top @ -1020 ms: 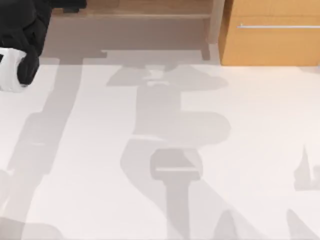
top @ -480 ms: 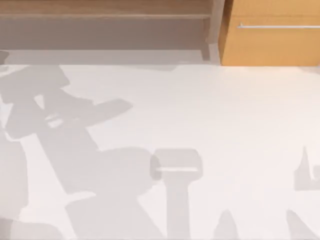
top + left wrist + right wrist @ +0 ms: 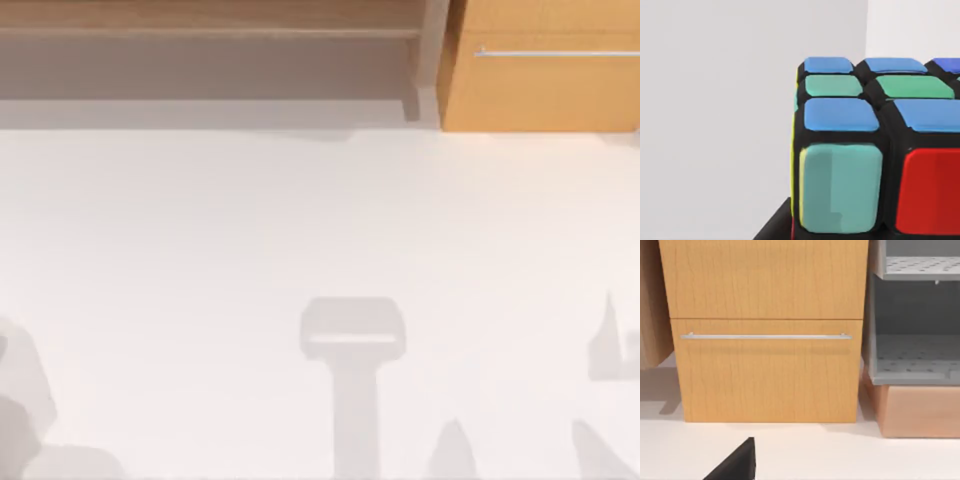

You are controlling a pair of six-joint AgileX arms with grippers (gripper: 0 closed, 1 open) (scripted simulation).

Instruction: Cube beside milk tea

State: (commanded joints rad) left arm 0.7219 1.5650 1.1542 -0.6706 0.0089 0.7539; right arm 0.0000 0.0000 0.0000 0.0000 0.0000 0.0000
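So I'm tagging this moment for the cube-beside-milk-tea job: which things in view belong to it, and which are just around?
Belongs to the job:
- the cube, seen close up in the left wrist view, with blue, green, teal and red stickers

Just around:
- the wooden drawer cabinet with a metal handle
- the grey shelf unit beside it
- the white table

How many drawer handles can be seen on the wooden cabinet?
1. A thin metal bar handle runs across the wooden cabinet, also seen in the top view's upper right corner. Others may lie out of frame.
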